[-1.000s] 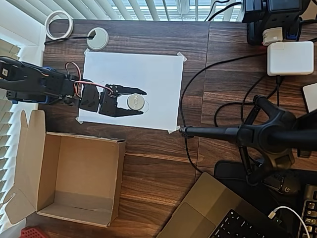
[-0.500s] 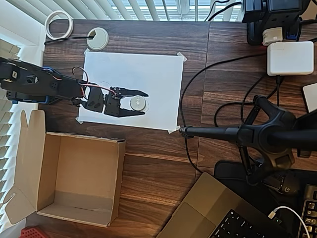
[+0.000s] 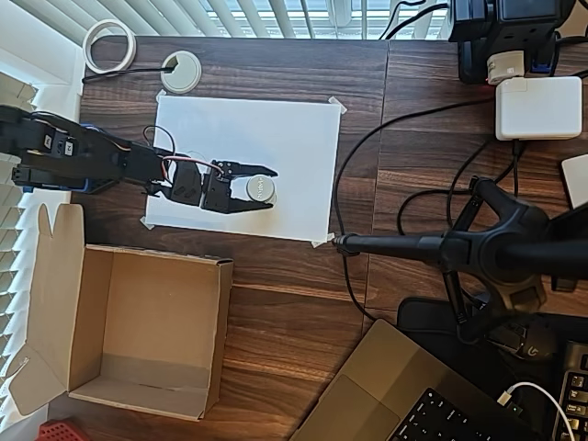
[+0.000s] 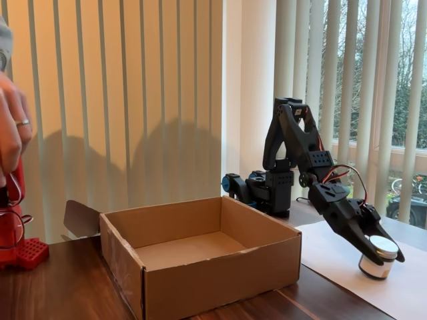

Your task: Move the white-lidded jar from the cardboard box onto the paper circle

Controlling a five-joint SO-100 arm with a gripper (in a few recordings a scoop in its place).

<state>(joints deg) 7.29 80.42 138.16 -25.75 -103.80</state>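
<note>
The white-lidded jar (image 3: 261, 189) is over the middle of the white paper sheet (image 3: 276, 129), lid up. In the fixed view the jar (image 4: 375, 267) sits at or just above the sheet (image 4: 333, 250), slightly tilted. My gripper (image 3: 270, 189) reaches in from the left with one finger on each side of the jar, shut on it. From the side the gripper (image 4: 387, 255) slants down over the lid. The cardboard box (image 3: 152, 322) lies empty at the lower left, its front wall (image 4: 213, 277) near the fixed camera. I cannot make out the paper circle; the jar and gripper cover that spot.
A roll of white tape (image 3: 110, 46) and a white grommet (image 3: 181, 71) lie beyond the sheet's top left corner. Right of the sheet run cables (image 3: 367, 156) and a black camera stand (image 3: 459, 248). A laptop (image 3: 413, 395) and a white charger (image 3: 537, 107) fill the right side.
The arm has dropped lower, carrying the jar down towards the sheet. The fingers look about as far apart as a second ago.
</note>
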